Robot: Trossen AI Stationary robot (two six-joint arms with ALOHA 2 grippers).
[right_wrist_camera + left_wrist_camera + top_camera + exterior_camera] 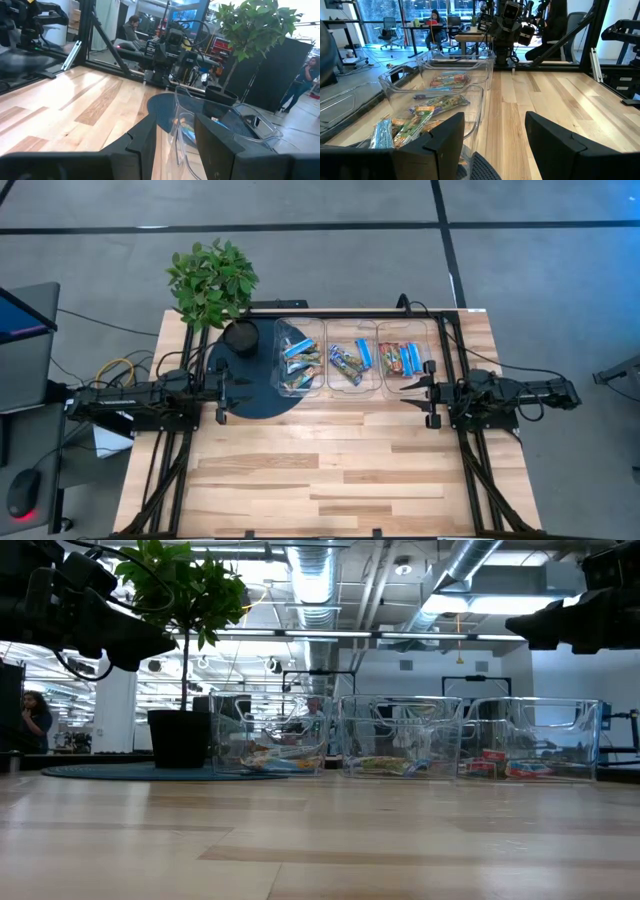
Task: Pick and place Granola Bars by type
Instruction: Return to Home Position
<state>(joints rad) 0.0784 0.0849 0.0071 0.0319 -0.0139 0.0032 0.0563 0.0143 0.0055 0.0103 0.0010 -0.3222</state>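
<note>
The granola bars lie in three clear bins in a row along the table's far side. The left bin (300, 360) holds blue and green-tan bars (427, 112). The middle bin (351, 360) also holds green-tan and blue ones. The right bin (405, 358) has red-orange and blue bars (505, 765). My left gripper (222, 396) hovers over the dark mat left of the bins, open and empty (495, 145). My right gripper (428, 400) hangs just near of the right bin, open and empty (175, 140).
A potted plant (212, 280) stands in a black pot (240, 337) on a round dark mat (250, 390) at the far left, and the left bin rests partly on that mat. Bare wood (330, 480) stretches across the table's near half. People sit in the room beyond.
</note>
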